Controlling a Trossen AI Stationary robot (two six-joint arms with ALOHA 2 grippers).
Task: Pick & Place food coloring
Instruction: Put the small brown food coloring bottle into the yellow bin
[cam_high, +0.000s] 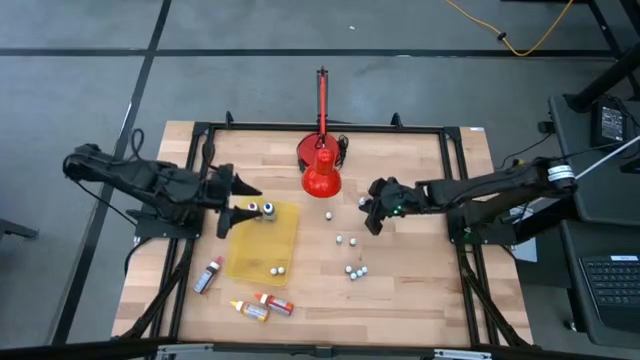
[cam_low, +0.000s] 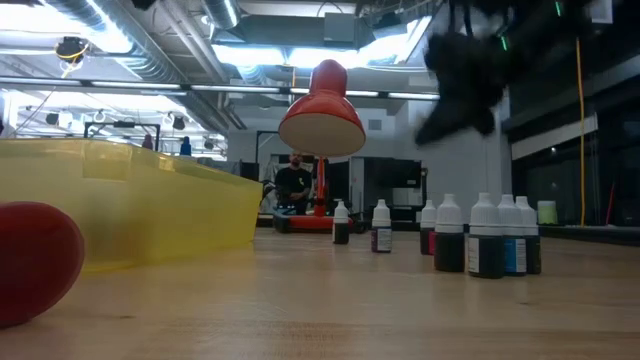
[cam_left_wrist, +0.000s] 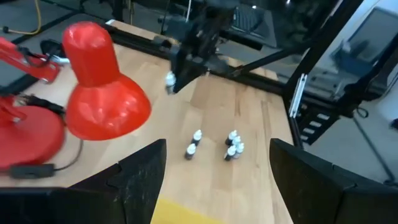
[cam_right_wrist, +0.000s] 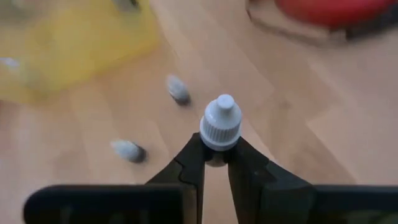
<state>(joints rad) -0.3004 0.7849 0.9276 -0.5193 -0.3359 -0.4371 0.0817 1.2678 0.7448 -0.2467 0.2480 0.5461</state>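
Observation:
My right gripper (cam_high: 372, 208) hangs above the table's middle right, shut on a small food coloring bottle (cam_right_wrist: 219, 124) with a pale ribbed cap. Several more food coloring bottles stand on the wood below and nearer the front (cam_high: 356, 271). Some stand in the yellow tray (cam_high: 262, 245), such as the pair at its far end (cam_high: 260, 209). Three bottles lie on their sides near the front left (cam_high: 262, 305). My left gripper (cam_left_wrist: 217, 186) is open with nothing between its fingers, above the tray's far left corner (cam_high: 240, 195). My right gripper pinches the bottle's dark body just under the cap (cam_right_wrist: 216, 159) between its two fingertips (cam_right_wrist: 193, 163). The fingers slant down from the table's right side. The cap sticks out past the fingertips. The bottle (cam_left_wrist: 169, 81) is lifted clear of the table.
A red desk lamp (cam_high: 321, 170) stands at the table's far middle on a round base, its shade reaching over the wood. A black frame (cam_high: 455, 200) runs around the table top. In the low view the tray's wall (cam_low: 130, 200) and a lying red bottle (cam_low: 30, 260) fill the left.

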